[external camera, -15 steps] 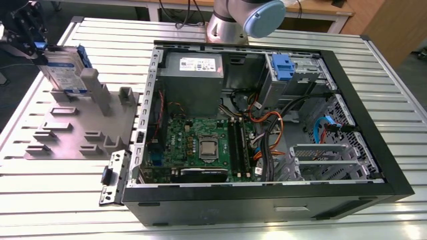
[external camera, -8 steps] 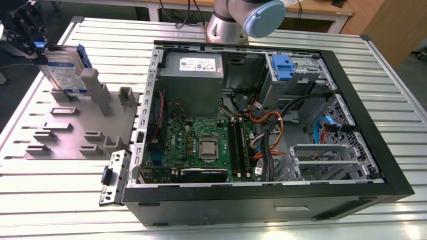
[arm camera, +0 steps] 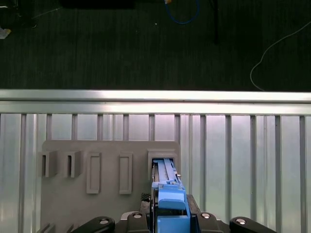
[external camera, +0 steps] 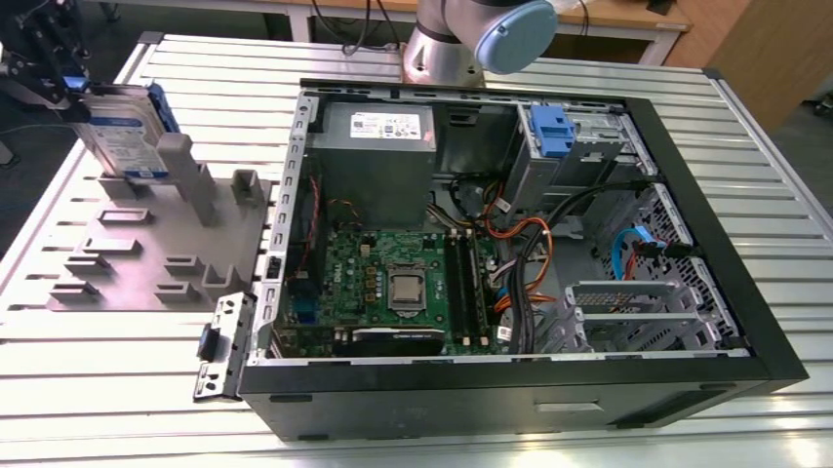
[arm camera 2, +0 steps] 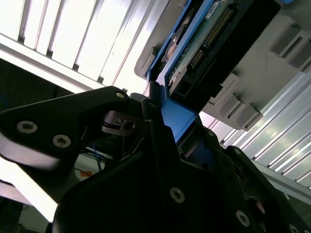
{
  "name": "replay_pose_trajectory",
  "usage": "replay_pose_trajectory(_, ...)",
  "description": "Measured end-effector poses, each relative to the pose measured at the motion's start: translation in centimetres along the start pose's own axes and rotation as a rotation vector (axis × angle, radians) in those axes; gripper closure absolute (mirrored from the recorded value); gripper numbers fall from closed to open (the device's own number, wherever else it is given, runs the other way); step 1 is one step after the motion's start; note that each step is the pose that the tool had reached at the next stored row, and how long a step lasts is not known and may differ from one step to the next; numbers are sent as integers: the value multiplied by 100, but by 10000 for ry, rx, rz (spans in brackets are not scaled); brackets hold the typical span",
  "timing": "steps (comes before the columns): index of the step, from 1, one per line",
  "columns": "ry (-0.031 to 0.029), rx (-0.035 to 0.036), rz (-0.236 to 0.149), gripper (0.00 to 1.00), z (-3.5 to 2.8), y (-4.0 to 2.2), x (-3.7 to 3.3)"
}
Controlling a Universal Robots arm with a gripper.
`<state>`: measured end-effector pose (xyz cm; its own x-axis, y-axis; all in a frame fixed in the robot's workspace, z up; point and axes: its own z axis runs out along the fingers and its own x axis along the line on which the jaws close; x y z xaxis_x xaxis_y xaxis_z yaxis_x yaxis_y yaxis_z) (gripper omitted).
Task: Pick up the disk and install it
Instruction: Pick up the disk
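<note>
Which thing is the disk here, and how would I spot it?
Start at the big open black computer case on the slatted metal table; on the exterior view's left lies a grey plastic slotted tray. At its far end stands the flat silver disk, upright. Alone there, it has a white-and-blue label and blue frame.

Disk [external camera: 124, 136] stands, seemingly, in tray [external camera: 131, 265] beside case [external camera: 456, 392].
</note>
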<state>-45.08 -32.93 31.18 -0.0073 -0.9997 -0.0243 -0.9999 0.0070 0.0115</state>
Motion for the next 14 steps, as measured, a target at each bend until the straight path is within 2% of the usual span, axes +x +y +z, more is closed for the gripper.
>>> replay_pose_trajectory(8,0,0,0,64,-20,0,0)
replay_pose_trajectory(14,0,0,0,64,-60,0,-2)
